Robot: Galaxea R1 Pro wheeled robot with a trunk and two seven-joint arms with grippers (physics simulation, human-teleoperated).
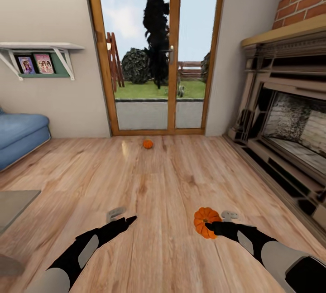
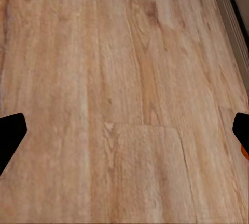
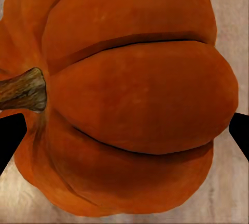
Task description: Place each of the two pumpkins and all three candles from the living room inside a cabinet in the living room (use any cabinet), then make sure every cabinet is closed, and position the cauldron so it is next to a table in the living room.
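Pumpkin [image 1: 206, 221] sits pinched in my right hand [image 1: 211, 227] above the floor [image 1: 158, 184], another pumpkin [image 1: 147, 144] lies by the glass door [image 1: 156, 48], my left hand [image 1: 129, 218] spread empty.

Near pumpkin [image 1: 206, 221] partly hidden by right claw [image 1: 209, 227]; sofa [image 1: 20, 135] – fireplace [image 1: 290, 125] – cut by edges.

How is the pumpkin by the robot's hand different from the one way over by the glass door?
The ribbed orange pumpkin at the right gripper sits between that gripper's jaws, while the small orange pumpkin near the glass door lies alone on the wooden floor, untouched. The near one looks bigger and shows its brown stem and deep ribs in the right wrist view; the far one is too small for such detail. Both are round and orange.
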